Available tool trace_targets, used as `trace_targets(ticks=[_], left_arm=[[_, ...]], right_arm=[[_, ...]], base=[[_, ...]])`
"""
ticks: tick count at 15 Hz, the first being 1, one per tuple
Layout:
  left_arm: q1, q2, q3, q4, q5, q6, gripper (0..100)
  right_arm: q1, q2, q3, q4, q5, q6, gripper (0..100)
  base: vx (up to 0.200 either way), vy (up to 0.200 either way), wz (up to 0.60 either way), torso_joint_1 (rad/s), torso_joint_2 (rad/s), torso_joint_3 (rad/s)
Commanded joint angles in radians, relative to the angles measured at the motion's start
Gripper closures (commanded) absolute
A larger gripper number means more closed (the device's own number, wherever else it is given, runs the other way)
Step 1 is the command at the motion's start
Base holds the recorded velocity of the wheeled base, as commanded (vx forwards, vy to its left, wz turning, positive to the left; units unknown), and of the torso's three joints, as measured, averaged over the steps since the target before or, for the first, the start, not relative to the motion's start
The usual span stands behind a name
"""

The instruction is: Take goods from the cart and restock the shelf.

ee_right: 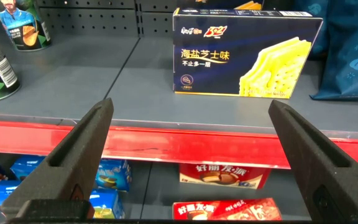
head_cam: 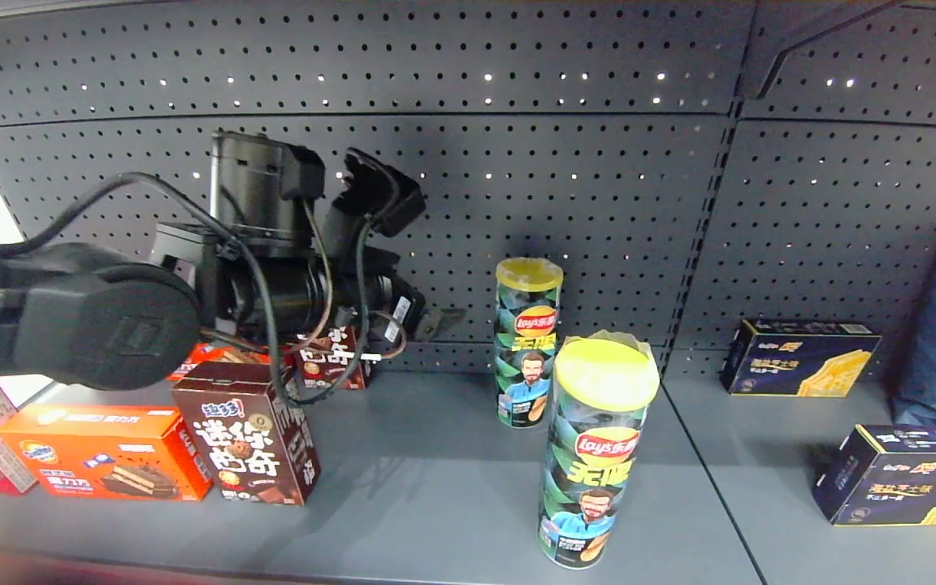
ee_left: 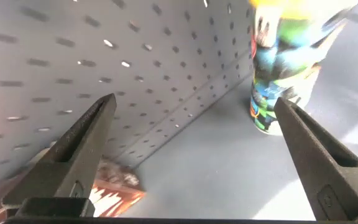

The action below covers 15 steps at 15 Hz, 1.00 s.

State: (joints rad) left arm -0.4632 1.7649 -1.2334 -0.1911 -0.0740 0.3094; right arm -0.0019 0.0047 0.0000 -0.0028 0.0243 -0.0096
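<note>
You're in a shop: a grey pegboard-backed shelf (head_cam: 435, 479) carries crisp cans (head_cam: 598, 455) and boxed biscuits (head_cam: 797, 357), red-edged.

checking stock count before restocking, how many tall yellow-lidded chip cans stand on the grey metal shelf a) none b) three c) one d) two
d, the head view shows a front yellow-lidded chip can near the edge of the grey metal shelf and a rear yellow-lidded chip can by the perforated back panel, both upright.
</note>
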Motion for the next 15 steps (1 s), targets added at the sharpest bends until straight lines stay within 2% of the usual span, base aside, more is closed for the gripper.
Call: trace_targets(ticks=[1,3,4,5,8,11,13,15], left_arm=[[0.024,-0.209,0.060,0.025,0.033,-0.018,0],[0.052,-0.332,0.109,0.030,0.076,-0.030,0],[0.100,-0.453,0.176,0.036,0.076,-0.036,0],[0.112,-0.515,0.215,0.038,0.074,-0.036,0],[0.127,-0.817,0.471,0.038,0.082,-0.039,0],[0.146,-1.062,0.704,0.042,0.125,-0.041,0],[0.156,-1.210,0.778,0.154,0.166,-0.030,0],[0.158,-1.398,0.793,0.389,0.169,0.016,0]], right_arm=[[0.000,0.001,0.000,0.000,0.000,0.000,0],[0.000,0.001,0.000,0.000,0.000,-0.001,0],[0.000,0.001,0.000,0.000,0.000,0.000,0],[0.000,0.001,0.000,0.000,0.000,0.000,0],[0.000,0.001,0.000,0.000,0.000,0.000,0],[0.000,0.001,0.000,0.000,0.000,-0.001,0],[0.002,0.001,0.000,0.000,0.000,-0.001,0],[0.000,0.001,0.000,0.000,0.000,-0.001,0]], base=[[0.000,0.000,0.00,0.000,0.00,0.000],[0.000,0.000,0.00,0.000,0.00,0.000],[0.000,0.000,0.00,0.000,0.00,0.000],[0.000,0.000,0.00,0.000,0.00,0.000],[0.000,0.000,0.00,0.000,0.00,0.000],[0.000,0.000,0.00,0.000,0.00,0.000],[0.000,0.000,0.00,0.000,0.00,0.000],[0.000,0.000,0.00,0.000,0.00,0.000]])
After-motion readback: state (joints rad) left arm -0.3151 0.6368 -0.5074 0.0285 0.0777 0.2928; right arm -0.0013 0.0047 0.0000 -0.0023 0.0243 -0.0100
